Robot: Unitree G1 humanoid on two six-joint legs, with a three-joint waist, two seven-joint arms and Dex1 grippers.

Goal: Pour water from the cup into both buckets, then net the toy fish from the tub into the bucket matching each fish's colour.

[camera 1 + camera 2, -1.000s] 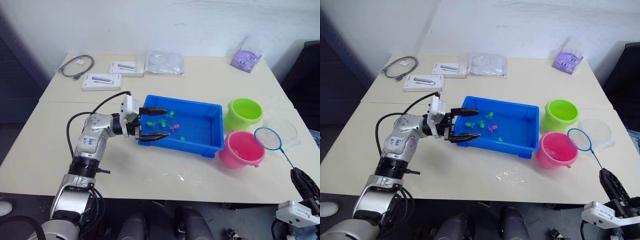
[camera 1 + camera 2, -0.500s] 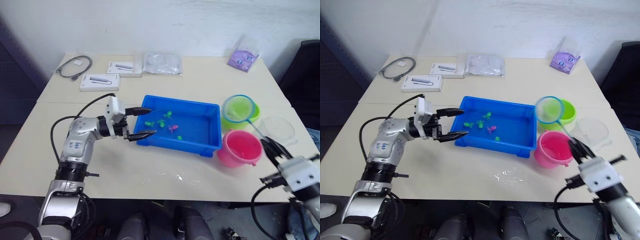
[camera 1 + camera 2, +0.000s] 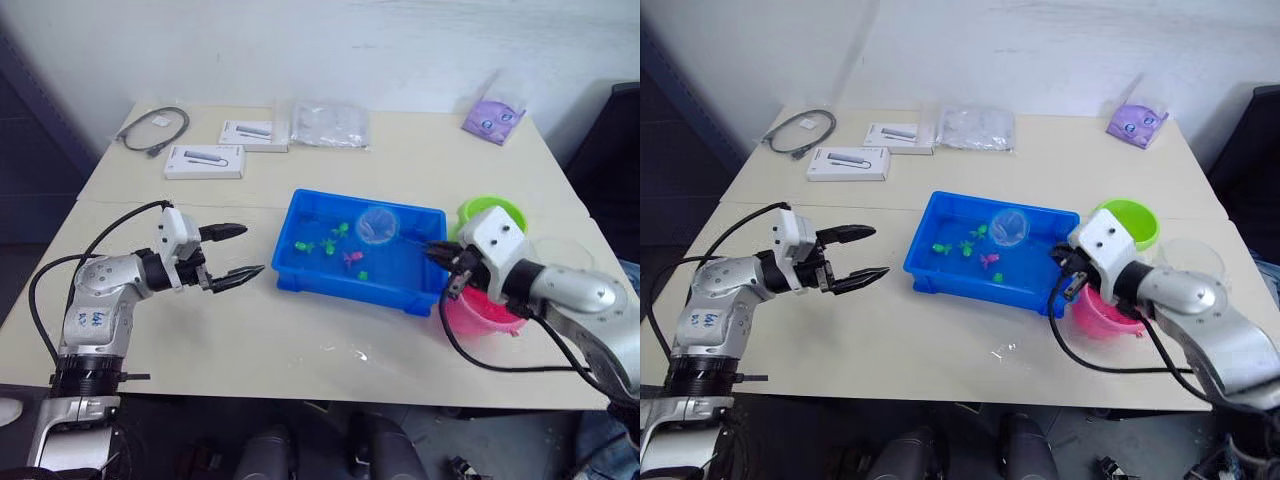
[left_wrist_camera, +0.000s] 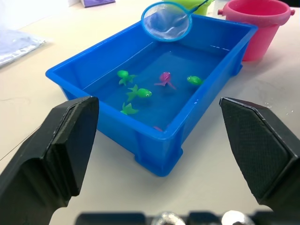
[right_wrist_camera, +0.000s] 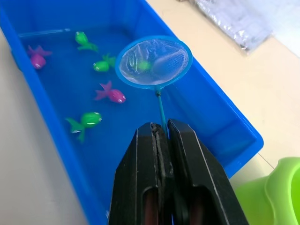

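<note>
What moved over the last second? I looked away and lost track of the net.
The right hand, shut on the net, swung it from beside the buckets to over the tub. The left hand, open, drew back from the tub's end. The fish, pink bucket and green bucket stayed put.

You see a bright blue tub (image 3: 330,275) holding bright green toy fish (image 4: 140,93) and magenta ones (image 4: 164,78). The net (image 5: 153,62) has a light-blue rim, pale see-through mesh and a thin teal handle. Your right gripper (image 5: 161,140) has black fingers (image 5: 143,178), and so does your left gripper (image 3: 236,253). One bucket (image 3: 493,211) is lime green, the other (image 3: 480,312) pink. On the cream table (image 3: 300,345) lie white boxes (image 3: 204,162), a grey cable (image 3: 152,128), a clear plastic bag (image 3: 329,125) and a purple pouch (image 3: 494,120).
</note>
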